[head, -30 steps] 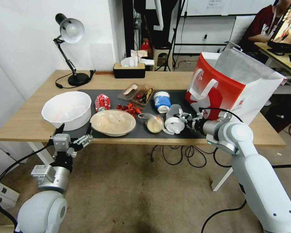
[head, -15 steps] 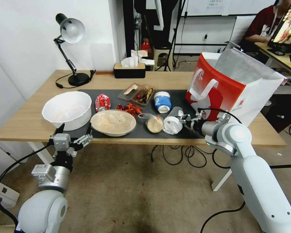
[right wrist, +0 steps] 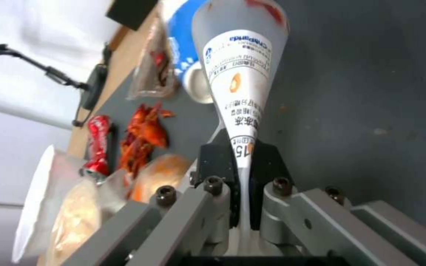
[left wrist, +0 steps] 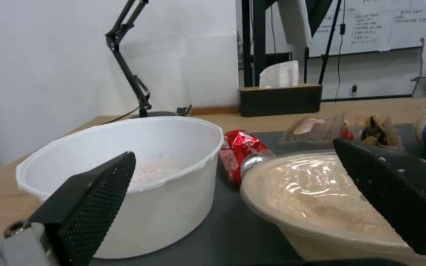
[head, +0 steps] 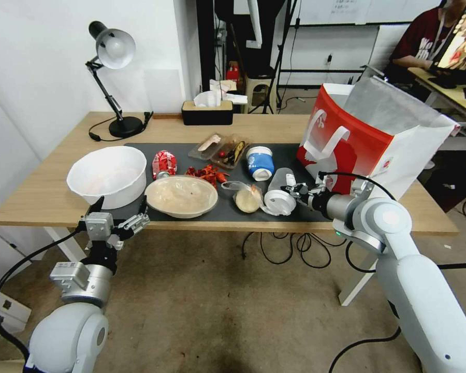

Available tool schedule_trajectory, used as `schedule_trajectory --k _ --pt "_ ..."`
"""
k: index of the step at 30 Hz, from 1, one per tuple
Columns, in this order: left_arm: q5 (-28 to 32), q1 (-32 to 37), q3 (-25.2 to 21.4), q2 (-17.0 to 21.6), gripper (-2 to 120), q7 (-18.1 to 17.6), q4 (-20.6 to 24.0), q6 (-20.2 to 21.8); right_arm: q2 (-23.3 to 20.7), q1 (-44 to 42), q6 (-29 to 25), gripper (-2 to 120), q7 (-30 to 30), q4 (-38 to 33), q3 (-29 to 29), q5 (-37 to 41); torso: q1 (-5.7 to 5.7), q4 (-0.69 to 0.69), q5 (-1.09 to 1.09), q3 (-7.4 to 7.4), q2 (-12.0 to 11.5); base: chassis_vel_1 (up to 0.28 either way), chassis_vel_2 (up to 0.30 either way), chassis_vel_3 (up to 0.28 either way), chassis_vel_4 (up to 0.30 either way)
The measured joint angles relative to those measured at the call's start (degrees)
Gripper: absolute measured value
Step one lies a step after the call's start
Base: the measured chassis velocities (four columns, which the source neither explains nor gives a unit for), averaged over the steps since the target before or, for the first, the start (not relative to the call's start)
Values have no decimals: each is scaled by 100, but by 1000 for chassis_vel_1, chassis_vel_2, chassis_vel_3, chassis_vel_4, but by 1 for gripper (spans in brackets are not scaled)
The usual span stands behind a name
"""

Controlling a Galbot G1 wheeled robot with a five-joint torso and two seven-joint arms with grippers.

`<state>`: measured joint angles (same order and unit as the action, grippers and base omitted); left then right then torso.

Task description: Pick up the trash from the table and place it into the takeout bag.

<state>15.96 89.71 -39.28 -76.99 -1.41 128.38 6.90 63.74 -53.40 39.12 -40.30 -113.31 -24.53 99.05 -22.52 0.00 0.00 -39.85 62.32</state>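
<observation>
Where "15" shows: labelled cup [right wrist: 240, 66]

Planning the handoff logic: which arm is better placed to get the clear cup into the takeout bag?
The right. The right gripper has its jaws pinched on the clear cup, beside the takeout bag. The left gripper hangs open at the table's near edge by the white bowl.

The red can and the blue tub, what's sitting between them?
In the head view, red food scraps and a clear tray lie between the can and the tub.
</observation>
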Motion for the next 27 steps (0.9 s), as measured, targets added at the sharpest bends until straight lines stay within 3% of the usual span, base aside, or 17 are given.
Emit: schedule_trajectory --k 9,18,27 --pt "0 2 23 -9 100 -17 41 22 -252 -320 12 0 39 -653 -119 174 0 0 0 0 0 0 0 0 0" --pt "5 103 8 -56 100 -28 184 57 -770 -779 45 0 158 -1603 -355 579 0 0 0 0 0 0 0 0 0" --pt "-9 160 -11 -110 100 -36 268 66 -1279 -1073 45 0 709 -2551 -656 776 1 0 1 1 0 0 0 0 0"
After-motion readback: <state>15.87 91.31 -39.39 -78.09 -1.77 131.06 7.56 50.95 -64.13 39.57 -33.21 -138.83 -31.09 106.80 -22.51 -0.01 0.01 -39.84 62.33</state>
